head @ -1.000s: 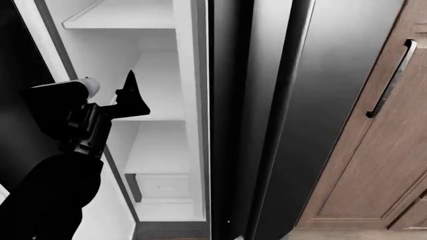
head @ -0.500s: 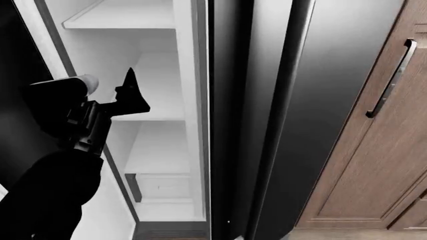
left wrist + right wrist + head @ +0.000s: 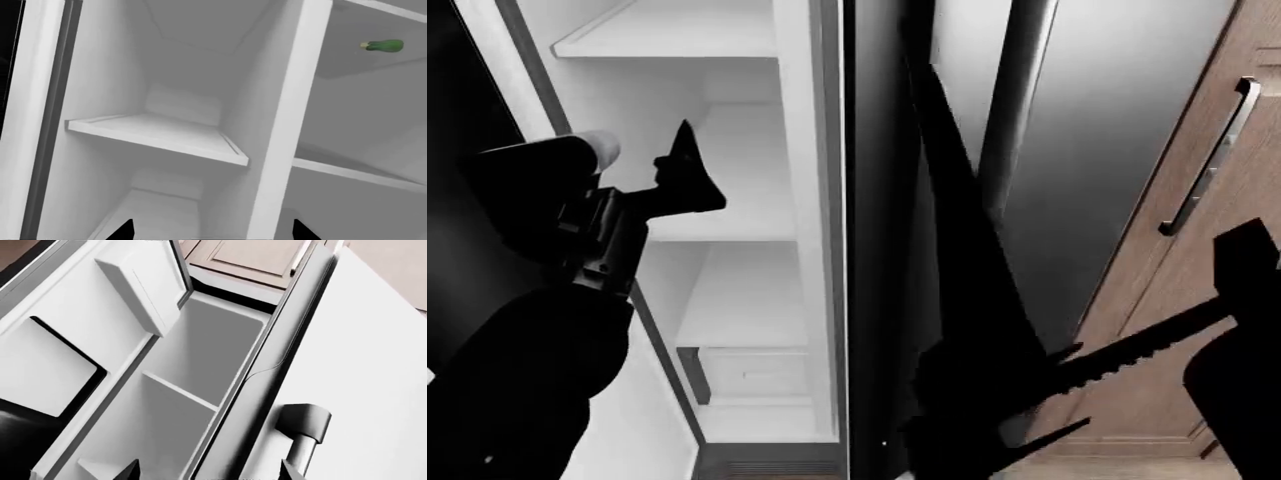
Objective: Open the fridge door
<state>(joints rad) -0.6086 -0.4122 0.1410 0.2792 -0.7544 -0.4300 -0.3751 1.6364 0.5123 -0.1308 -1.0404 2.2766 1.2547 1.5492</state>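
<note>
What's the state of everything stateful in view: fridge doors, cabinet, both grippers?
Fridge: left door open, white shelves exposed.
Right fridge door: appears ajar; the right wrist view looks into a compartment beside it.
Wood cabinet door: closed.
Left gripper: open, empty, in front of the open compartment.
Right gripper: open, empty, low by the right door.
Green vegetable: lying on a fridge shelf.

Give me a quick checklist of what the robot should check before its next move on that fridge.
1. Left fridge door swung open: ok, white shelves exposed.
2. Left claw empty and free: ok, open, in front of the shelves, holding nothing.
3. Right fridge door open: not ok, it is only ajar.
4. Right claw gripping the bar handle: not ok, open, handle beside it.
5. Zucchini clear of the arms: ok.
</note>
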